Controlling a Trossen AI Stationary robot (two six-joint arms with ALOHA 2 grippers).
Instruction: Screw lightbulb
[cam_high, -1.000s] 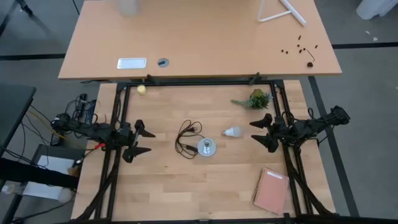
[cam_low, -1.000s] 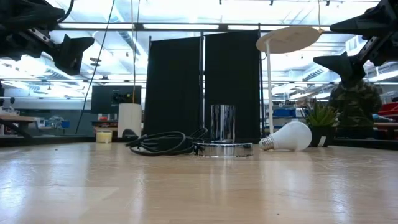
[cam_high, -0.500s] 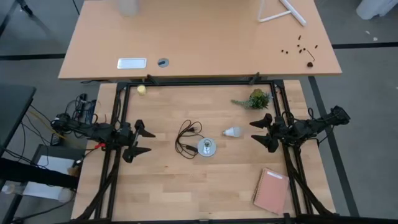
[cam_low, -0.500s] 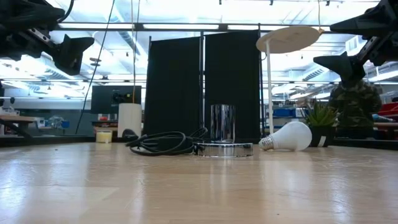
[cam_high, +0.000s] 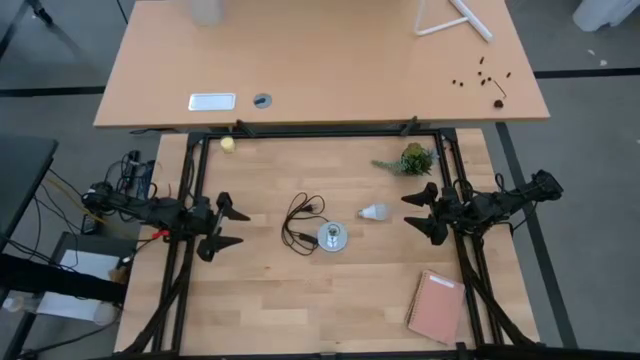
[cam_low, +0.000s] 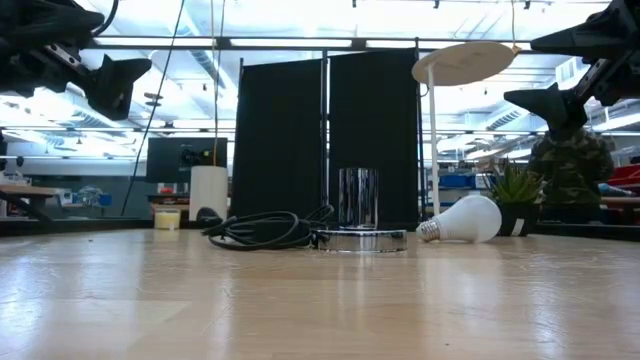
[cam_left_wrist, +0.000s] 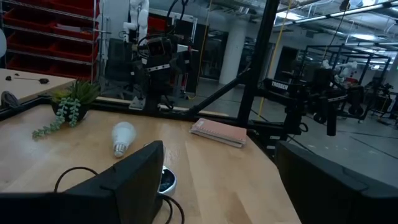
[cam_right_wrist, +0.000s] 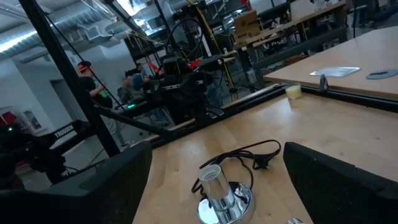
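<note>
Both grippers stood spread and empty above the table, the left gripper (cam_high: 228, 226) well apart from the work at its own side and the right gripper (cam_high: 421, 212) near the lightbulb (cam_high: 374, 212), apparently poised to reach in. That white bulb lay on its side just beside the silver socket (cam_high: 333, 237), whose upright barrel left the opening accessible; its black cord (cam_high: 301, 222) coiled clear. A wooden tabletop (cam_high: 300, 300) carried a small plant (cam_high: 411, 159) and notebook (cam_high: 436, 307). Beyond stood dark partition panels (cam_low: 325, 140).

I see pale wood-grain table (cam_high: 300, 290), slight sheen; lightbulb (cam_low: 463, 219) smooth matt white; socket (cam_low: 358, 213) polished mirror-like metal; cord (cam_low: 262, 229) matt black; notebook (cam_high: 436, 307) matt pinkish cover.
</note>
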